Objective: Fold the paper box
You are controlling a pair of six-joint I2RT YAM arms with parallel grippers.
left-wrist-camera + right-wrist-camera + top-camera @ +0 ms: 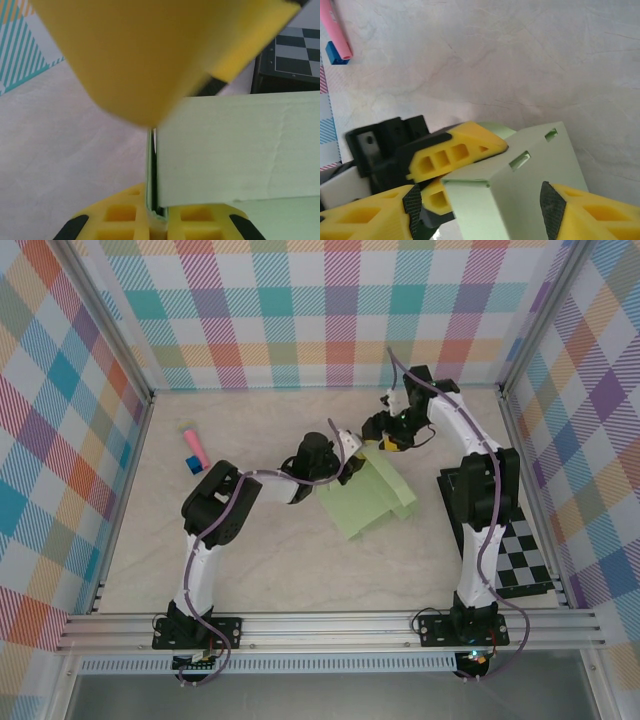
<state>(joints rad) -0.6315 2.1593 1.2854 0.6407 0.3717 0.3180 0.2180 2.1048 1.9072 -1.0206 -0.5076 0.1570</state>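
Top external view, biggest thing first: the counter (260, 560) has the paper box (365, 502) sitting about mid-way across it, a bit toward the right arm. It's partly folded, and its long side looks to slant from far-left to near-right.

Both arms meet at its far edge, so the card lies on the near side of both sets of jaws. The left gripper (360, 447) comes in from the left, and its wrist cam shows the jaws pinched tight on a thin upright edge of the card, with the panel running off to its right.

The right gripper (482, 210) reaches back from the far side. Its jaws are spread wide, straddling the raised corner with the slots. One pad sits clear of the card, so I wouldn't call that a grip.

Honestly the right arm looks best placed to press that flap.
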